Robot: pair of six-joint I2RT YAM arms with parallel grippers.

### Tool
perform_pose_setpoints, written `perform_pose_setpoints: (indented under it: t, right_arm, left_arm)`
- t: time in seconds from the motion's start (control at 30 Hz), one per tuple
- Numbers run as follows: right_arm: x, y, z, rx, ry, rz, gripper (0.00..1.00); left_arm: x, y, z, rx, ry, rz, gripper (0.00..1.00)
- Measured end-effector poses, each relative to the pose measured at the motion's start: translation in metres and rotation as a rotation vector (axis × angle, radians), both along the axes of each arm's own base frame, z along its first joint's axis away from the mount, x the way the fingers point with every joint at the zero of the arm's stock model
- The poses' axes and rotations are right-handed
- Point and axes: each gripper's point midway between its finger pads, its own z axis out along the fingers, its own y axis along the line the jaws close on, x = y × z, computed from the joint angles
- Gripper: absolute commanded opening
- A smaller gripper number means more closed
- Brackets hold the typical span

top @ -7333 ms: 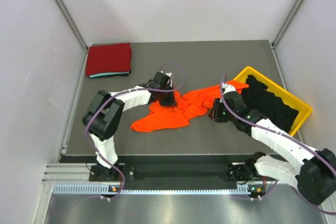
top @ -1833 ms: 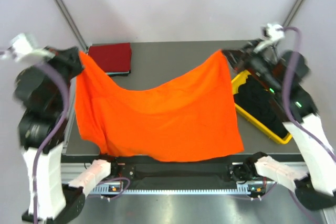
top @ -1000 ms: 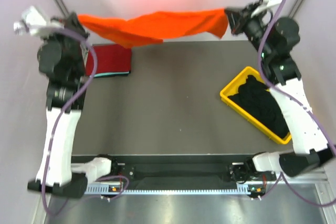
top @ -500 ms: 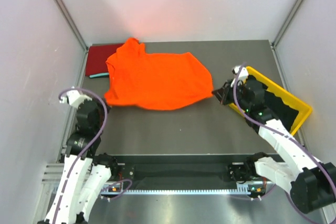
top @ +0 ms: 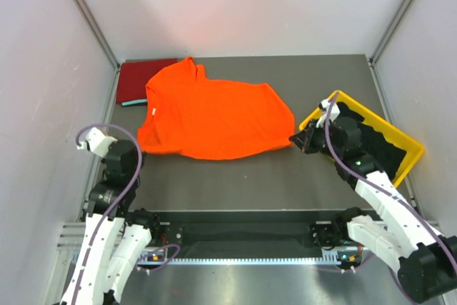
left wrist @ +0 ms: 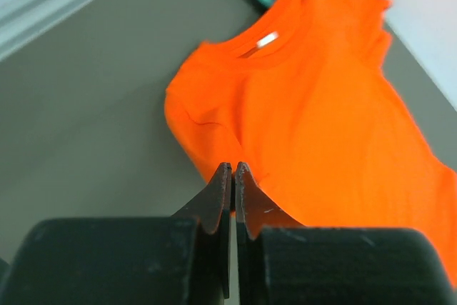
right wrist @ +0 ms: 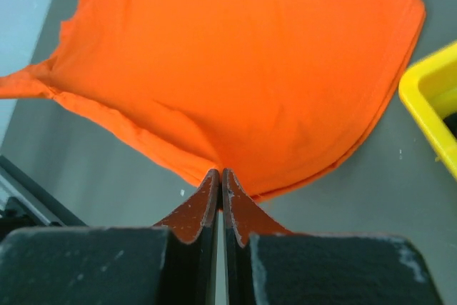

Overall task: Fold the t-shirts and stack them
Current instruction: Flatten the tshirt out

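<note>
Orange cloth t-shirt [top: 214,116]: spread out, smooth | dark red shirt [top: 133,81]: folded rectangle

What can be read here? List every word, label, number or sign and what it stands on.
No readable text anywhere.
The white neck tag inside the collar of the orange t-shirt is too small and blurred to read.

The orange t-shirt [top: 214,119] is held spread out by both grippers over the far middle of the surface [top: 235,176], neck to the left. Its far left part covers an edge of the folded dark red t-shirt [top: 136,80]. That one sits on a teal t-shirt [top: 130,103]. Black t-shirts [top: 375,141] are heaped on the right.
</note>
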Motion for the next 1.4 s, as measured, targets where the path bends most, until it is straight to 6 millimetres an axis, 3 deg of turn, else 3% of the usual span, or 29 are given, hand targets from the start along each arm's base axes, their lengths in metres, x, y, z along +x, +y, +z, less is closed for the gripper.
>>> perform_pose_setpoints:
  t: [0.1,0.23,0.37,0.5,0.67,0.8,0.9,0.97,1.1,1.3,1.4]
  right_arm:
    - [0.004,0.003,0.036,0.023,-0.035,0.004,0.0]
    - [0.006,0.007,0.124,0.069,-0.185,0.018,0.0]
    - [-0.015,0.0,0.208,0.106,-0.344,0.032,0.0]
    - [-0.051,-0.011,0.271,0.132,-0.481,0.047,0.0]
    - [-0.106,-0.023,0.321,0.197,-0.606,0.079,0.0]
    - [-0.137,-0.028,0.35,0.25,-0.672,0.105,0.0]
    - [-0.137,-0.028,0.353,0.252,-0.677,0.111,0.0]
    - [-0.127,-0.024,0.349,0.246,-0.659,0.11,0.0]
    - [-0.072,0.0,0.327,0.222,-0.569,0.137,0.0]
    - [0.042,0.044,0.254,0.162,-0.362,0.161,0.0]
    - [0.091,0.061,0.228,0.131,-0.291,0.165,0.0]
  left_arm:
    - [0.008,-0.004,0.05,0.034,-0.07,-0.05,0.0]
    - [0.019,-0.008,0.15,0.09,-0.213,-0.108,0.0]
    - [0.01,-0.012,0.252,0.131,-0.387,-0.159,0.0]
    - [-0.031,-0.012,0.351,0.149,-0.625,-0.189,0.0]
    - [-0.108,-0.01,0.427,0.124,-0.893,-0.227,0.0]
    - [-0.134,-0.017,0.44,0.106,-0.972,-0.279,0.0]
    - [-0.121,-0.024,0.435,0.111,-0.957,-0.309,0.0]
    - [-0.097,-0.029,0.421,0.128,-0.904,-0.322,0.0]
    - [-0.025,-0.041,0.381,0.177,-0.745,-0.345,0.0]
    - [0.106,-0.06,0.285,0.263,-0.441,-0.393,0.0]
    - [0.16,-0.068,0.251,0.307,-0.331,-0.42,0.0]
